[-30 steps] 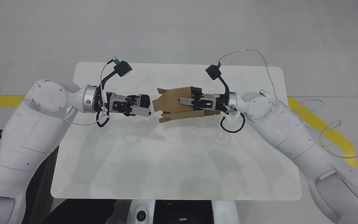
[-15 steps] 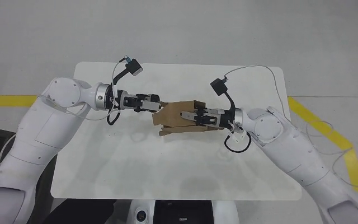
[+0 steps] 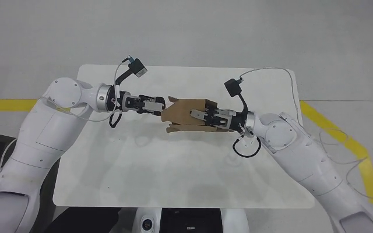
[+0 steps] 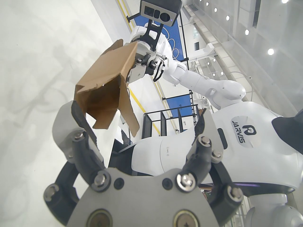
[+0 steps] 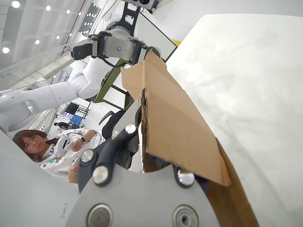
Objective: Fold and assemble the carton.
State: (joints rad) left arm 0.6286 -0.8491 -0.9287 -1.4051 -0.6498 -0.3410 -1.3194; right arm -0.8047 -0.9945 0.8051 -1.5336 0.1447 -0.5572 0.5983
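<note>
One white table (image 3: 175, 186) fills the middle of the top view. A yellow floor line (image 3: 11, 105) runs out past its 9 o'clock and 3 o'clock sides. Two arms come in over it, the left arm (image 3: 64, 102) from 9 o'clock and the right arm (image 3: 291, 140) from about 4 o'clock. They meet a little toward 12 o'clock of the table's centre.

Between them is one carton (image 3: 185, 112) of brown cardboard, lying lengthwise from 9 to 3 o'clock over the tabletop. Whether any part of it rests on the table cannot be told. It is partly opened into a sleeve. In the left wrist view its open end faces the camera, and the inside shows bare, shadowed cardboard walls.

There are two grippers, one at each end of the carton. The right gripper (image 3: 201, 115) sits at the 3 o'clock end, clamped on one cardboard wall. In the right wrist view that wall's edge runs between its fingers (image 5: 136, 114), one finger against the near face and the other hidden behind the panel. The left gripper (image 3: 161, 107) is at the 9 o'clock end with its jaws spread wide and nothing held between them. Whether a fingertip touches the cardboard cannot be told.

Two loose flaps (image 4: 129, 112) hang out from the carton's open end, just ahead of the left gripper.
</note>
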